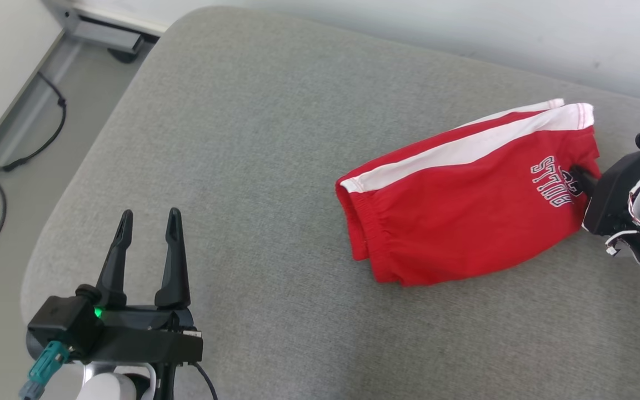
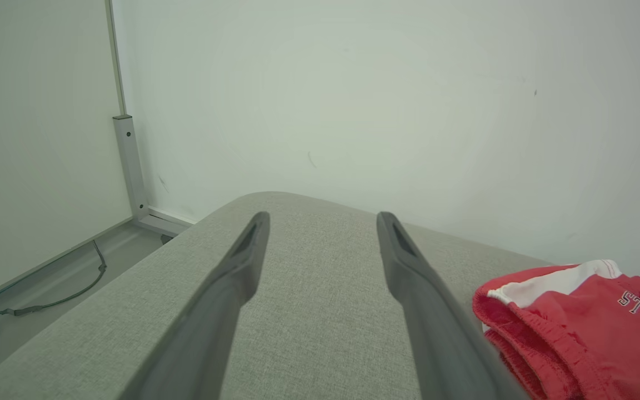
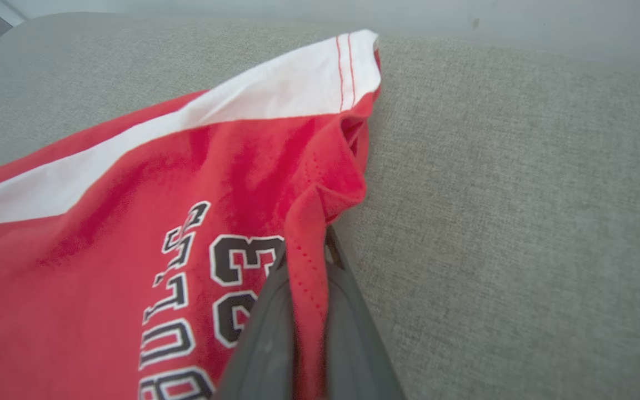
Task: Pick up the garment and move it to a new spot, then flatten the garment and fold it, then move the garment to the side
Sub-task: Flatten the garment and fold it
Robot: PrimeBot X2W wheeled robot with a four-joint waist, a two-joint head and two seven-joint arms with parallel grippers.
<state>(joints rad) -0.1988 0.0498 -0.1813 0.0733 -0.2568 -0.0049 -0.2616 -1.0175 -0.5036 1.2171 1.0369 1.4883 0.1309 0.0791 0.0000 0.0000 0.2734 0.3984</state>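
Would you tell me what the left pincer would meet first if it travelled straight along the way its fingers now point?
The left pincer would probably pass over the grey cushion, then reach the white wall; its height over the cushion is unclear. The red shorts lie right of that line.
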